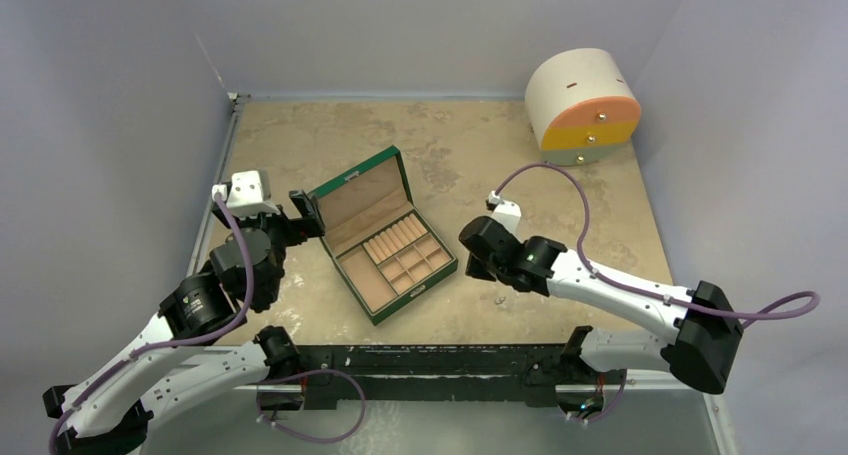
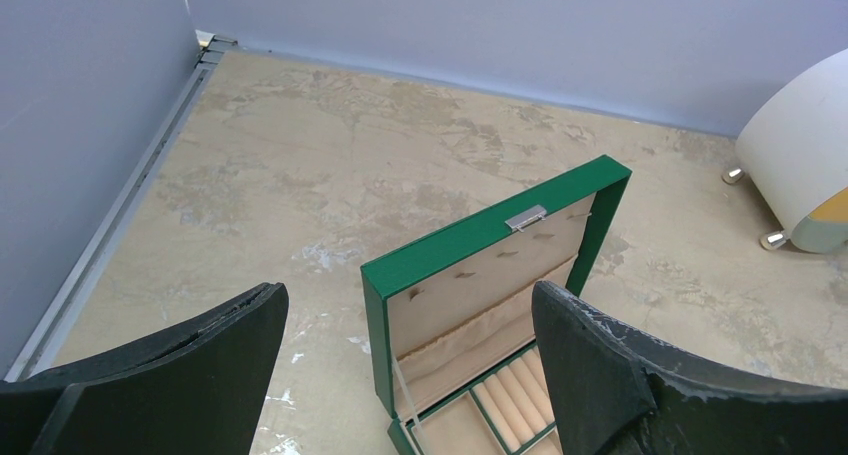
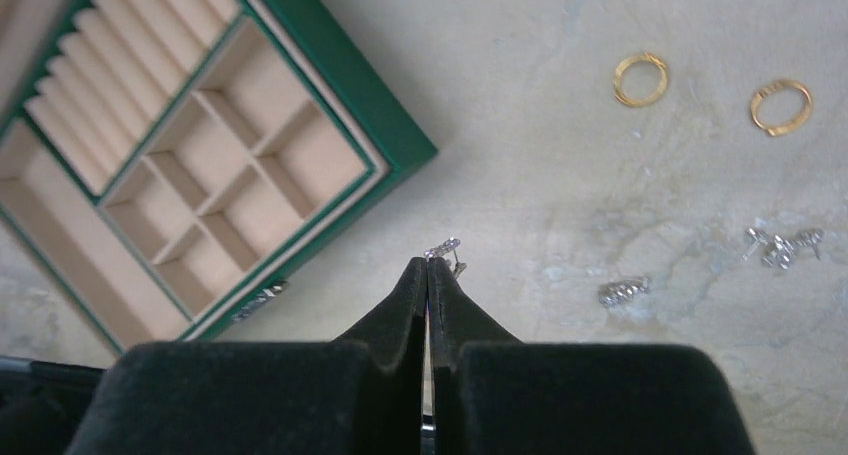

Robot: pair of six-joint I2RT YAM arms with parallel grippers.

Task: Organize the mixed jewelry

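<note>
We see L gripper [image 1: 308,213] just left of green box [image 1: 352,173], jaws wide, empty; R gripper [image 3: 428,264] tilts down right of box, pinching silver earring [image 3: 443,246].

A green jewellery box [image 1: 365,203] stands open on the mottled tan worktop [image 1: 470,145]. Its lid [image 2: 490,265] is tilted back and carries a silver clasp [image 2: 526,217]. Inside, the tan lining holds a row of ring rolls [image 1: 395,239], small square compartments [image 1: 415,265] and one long compartment [image 1: 362,278]. Well beyond the box, to its far right, sits a round white cabinet [image 1: 583,106] with orange, yellow and pale green drawers.
</note>
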